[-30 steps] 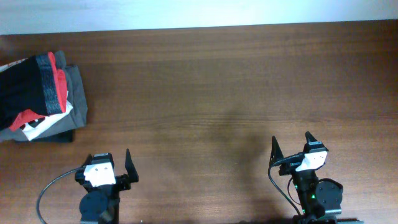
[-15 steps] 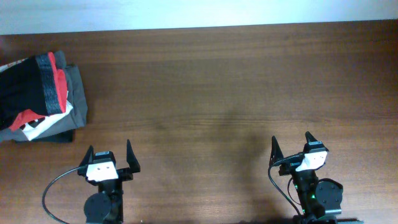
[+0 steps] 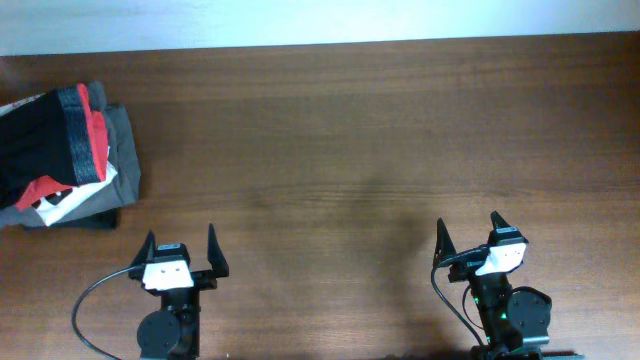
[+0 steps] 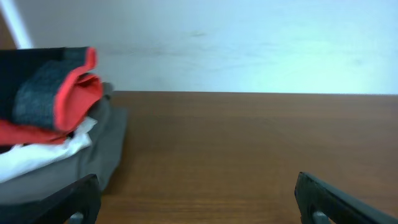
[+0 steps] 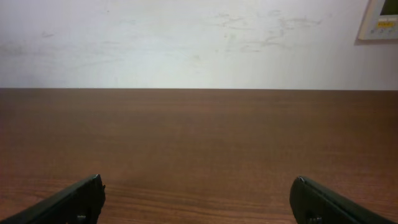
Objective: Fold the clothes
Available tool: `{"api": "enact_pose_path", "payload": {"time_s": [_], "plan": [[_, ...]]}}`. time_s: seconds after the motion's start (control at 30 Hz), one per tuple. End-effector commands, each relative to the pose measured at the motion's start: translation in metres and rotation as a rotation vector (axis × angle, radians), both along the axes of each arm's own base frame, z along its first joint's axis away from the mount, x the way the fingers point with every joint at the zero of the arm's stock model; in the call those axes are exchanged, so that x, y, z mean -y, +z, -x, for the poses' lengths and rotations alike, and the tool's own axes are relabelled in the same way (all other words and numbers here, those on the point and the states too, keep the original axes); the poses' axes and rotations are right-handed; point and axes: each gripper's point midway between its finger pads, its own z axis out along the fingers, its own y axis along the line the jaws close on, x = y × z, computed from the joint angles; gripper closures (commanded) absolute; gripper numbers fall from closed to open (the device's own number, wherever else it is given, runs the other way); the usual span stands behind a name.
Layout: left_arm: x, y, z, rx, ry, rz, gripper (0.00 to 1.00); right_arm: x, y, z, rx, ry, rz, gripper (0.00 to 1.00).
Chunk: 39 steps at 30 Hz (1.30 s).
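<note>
Black, soft and floppy, the pants (image 3: 30,140) we judged best pinched at their grey waistband (image 3: 73,130), with left fingers (image 3: 211,248) and right fingers (image 3: 440,242) spread wide, empty.

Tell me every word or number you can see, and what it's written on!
Nothing here can be read as words or numbers.
Wall panel, right wrist view: tiny marks, too blurred to read.
White cloth, overhead view: dark marks that may be lettering, too small to read.
</note>
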Motion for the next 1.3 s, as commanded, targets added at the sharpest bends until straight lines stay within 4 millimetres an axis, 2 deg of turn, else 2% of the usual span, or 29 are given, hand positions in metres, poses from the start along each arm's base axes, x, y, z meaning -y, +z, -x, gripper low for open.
{"api": "enact_pose_path", "payload": {"time_s": [0.0,1.27], "plan": [[0.0196,-0.0059,-0.0003,-0.015,-0.116,-0.117,0.01,-0.0001,-0.0018,0.0000,0.003,0.002,0.006,0.01],[0.0209,-0.0056,-0.0002,-0.014,-0.125,-0.135,0.01,-0.0001,-0.0018,0.0000,0.003,0.002,0.006,0.01]]}}
